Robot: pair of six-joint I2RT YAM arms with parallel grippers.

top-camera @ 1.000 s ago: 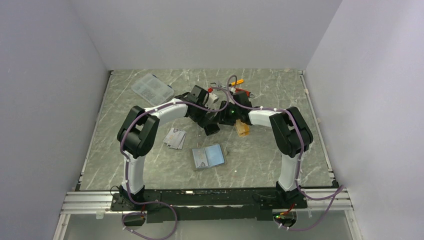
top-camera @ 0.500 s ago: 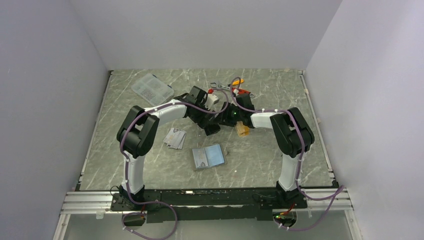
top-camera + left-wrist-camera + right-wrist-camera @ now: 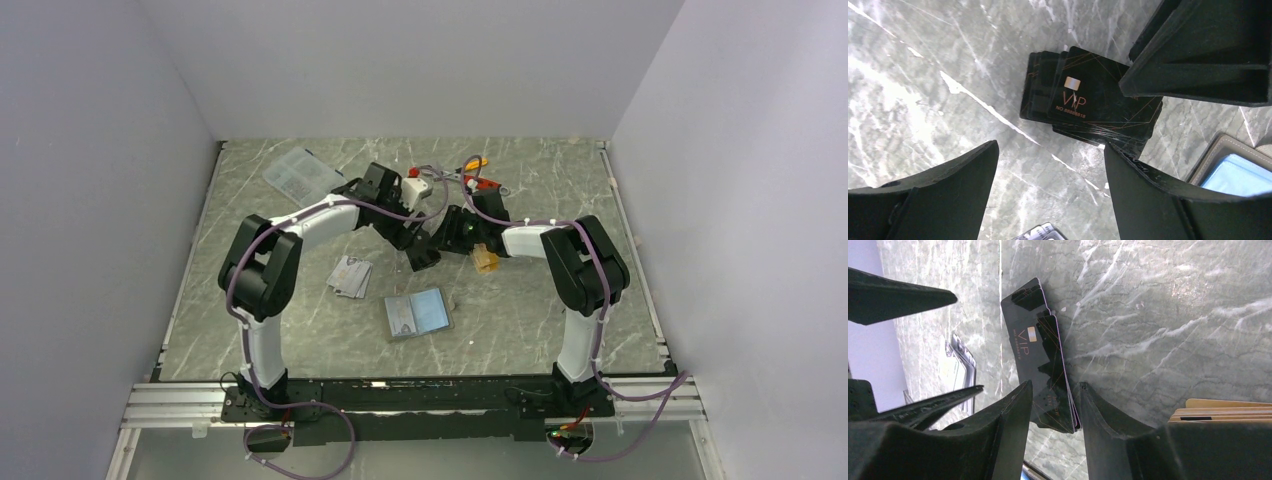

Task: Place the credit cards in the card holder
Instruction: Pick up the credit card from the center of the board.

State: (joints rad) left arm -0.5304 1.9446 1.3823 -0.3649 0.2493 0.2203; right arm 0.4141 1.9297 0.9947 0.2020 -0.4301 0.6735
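A stack of black credit cards (image 3: 1088, 100) lies on the marble table between both grippers. My right gripper (image 3: 1055, 390) stands partly open astride the stack's near end (image 3: 1035, 347); its right finger is by the stack's edge, with no visible grip. My left gripper (image 3: 1050, 145) hangs open just short of the stack, holding nothing. Orange-gold cards (image 3: 486, 261) lie right of the right gripper (image 3: 440, 246), and silvery-grey cards (image 3: 350, 277) lie to the left. The card holder (image 3: 418, 313) lies open in front, blue-grey lining up, and its corner (image 3: 1233, 165) also shows beside the left gripper (image 3: 416, 250).
A clear plastic compartment box (image 3: 304, 175) sits at the back left. Orange-handled tools (image 3: 472, 174) lie at the back middle, behind both wrists. White walls close in the table on three sides.
The left arm's wrist has swung back and to the left while its fingers stay by the black stack. The right gripper has stayed almost in place by the stack and narrowed slightly.
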